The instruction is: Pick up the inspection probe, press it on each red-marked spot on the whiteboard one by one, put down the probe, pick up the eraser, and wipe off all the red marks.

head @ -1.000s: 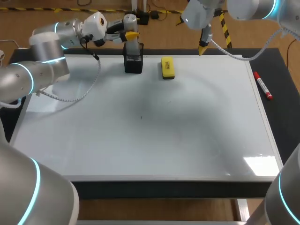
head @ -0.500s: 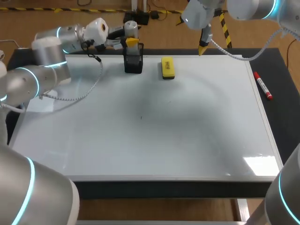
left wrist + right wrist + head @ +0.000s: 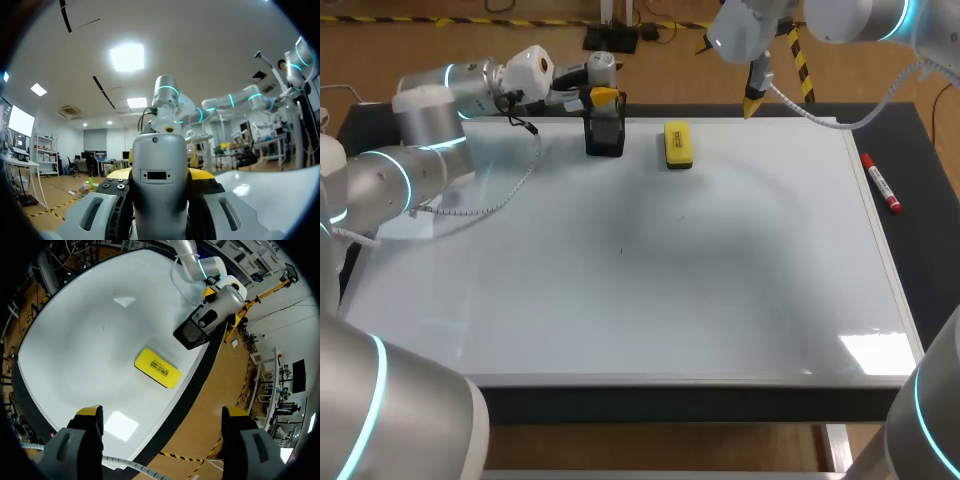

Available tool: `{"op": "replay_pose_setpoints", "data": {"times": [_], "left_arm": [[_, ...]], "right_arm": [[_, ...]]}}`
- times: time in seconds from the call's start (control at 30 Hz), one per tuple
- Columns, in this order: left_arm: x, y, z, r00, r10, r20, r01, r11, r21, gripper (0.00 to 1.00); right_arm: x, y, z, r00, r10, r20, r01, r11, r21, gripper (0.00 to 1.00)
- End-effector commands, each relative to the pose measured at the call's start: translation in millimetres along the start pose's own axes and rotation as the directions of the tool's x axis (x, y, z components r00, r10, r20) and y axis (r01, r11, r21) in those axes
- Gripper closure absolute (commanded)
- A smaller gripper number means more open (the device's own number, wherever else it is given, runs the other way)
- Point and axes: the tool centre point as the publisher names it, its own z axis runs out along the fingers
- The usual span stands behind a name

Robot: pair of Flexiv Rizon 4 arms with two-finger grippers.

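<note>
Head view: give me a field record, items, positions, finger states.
whiteboard: no red marks visible
holder: black mesh, at board's far edge
eraser: yellow, flat on board, beside holder
marker: red, off board, to its right
left fingers: over holder, shut on probe
right fingers: above far edge, open, empty

The whiteboard (image 3: 720,300) lies flat on the counter (image 3: 925,230), white but for a dark speck near its middle, the yellow eraser (image 3: 677,144) lies flat at its 12 o'clock edge, and the silver-grey inspection probe (image 3: 160,185) sits gripped in the left end effector (image 3: 604,96) over the black mesh holder (image 3: 605,138) at 11 o'clock.
</note>
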Motion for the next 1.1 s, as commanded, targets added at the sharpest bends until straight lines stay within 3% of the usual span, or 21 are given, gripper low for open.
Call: {"op": "replay_pose_setpoints", "data": {"times": [0.03,0.07,0.13,0.17,0.2,0.23,0.5,0.8,0.97,1.1], "left_arm": [[-4.3,4.2,-1,1.000,-0.006,-0.026,0.007,1.000,0.008,0.80],[-4.2,4.3,-2,1.000,-0.007,-0.024,0.007,1.000,0.009,0.74],[-4.0,4.4,-2,1.000,-0.008,-0.022,0.008,1.000,0.008,0.44],[-3.8,4.3,-2,1.000,-0.008,-0.021,0.008,1.000,0.008,0.27],[-3.1,3.9,-2,1.000,-0.008,-0.020,0.008,1.000,0.008,0.03],[-2.1,2.9,-1,1.000,-0.007,-0.018,0.008,1.000,0.007,0.00],[4.0,-12.6,-6,1.000,0.025,0.009,-0.025,0.999,-0.022,0.00],[22.3,-31.7,-20,0.988,0.103,0.115,-0.079,0.978,-0.195,0.00],[33.2,-38.2,-23,0.976,0.163,0.146,-0.104,0.932,-0.347,0.00],[43.0,-45.6,-24,0.963,0.209,0.168,-0.121,0.899,-0.421,0.00]], "right_arm": [[-1,0,-1,1.000,-0.001,-0.005,0.001,1.000,0.004,0.00],[-1,0,-1,1.000,-0.001,-0.005,0.001,1.000,0.004,0.00],[-1,0,-1,1.000,-0.001,-0.005,0.001,1.000,0.004,0.00],[-1,0,-1,1.000,-0.001,-0.005,0.001,1.000,0.004,0.00],[-1,0,-1,1.000,-0.001,-0.005,0.001,1.000,0.004,0.00],[-1,0,-1,1.000,-0.001,-0.005,0.001,1.000,0.004,0.00],[-1,0,-1,1.000,-0.001,-0.005,0.001,1.000,0.004,0.00],[-1,0,-1,1.000,-0.001,-0.005,0.001,1.000,0.004,0.00],[-1,0,-1,1.000,-0.001,-0.005,0.001,1.000,0.004,0.00],[-1,0,-1,1.000,-0.001,-0.005,0.001,1.000,0.004,0.00]]}}
